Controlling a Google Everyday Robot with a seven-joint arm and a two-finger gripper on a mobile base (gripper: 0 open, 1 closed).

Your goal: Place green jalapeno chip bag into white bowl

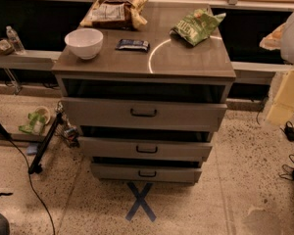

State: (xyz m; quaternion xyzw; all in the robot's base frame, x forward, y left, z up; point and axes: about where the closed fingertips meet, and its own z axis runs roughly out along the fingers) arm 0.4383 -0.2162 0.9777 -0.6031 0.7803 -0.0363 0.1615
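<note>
The green jalapeno chip bag [197, 26] lies crinkled on the back right of the grey cabinet top [186, 62]. The white bowl [83, 43] stands upright and empty near the front left corner of the same top. My gripper [285, 102] shows as a pale cream shape at the right edge of the view, off the cabinet's right side and above its top. It is well away from both the bag and the bowl and holds nothing that I can see.
A larger brown-and-tan chip bag [115, 11] lies at the back left, and a small dark snack bar [132, 45] lies between bowl and green bag. Three drawers [143, 113] stand slightly pulled out. A water bottle [13, 39] stands on a shelf at left. Cables and a blue tape cross [139, 202] lie on the floor.
</note>
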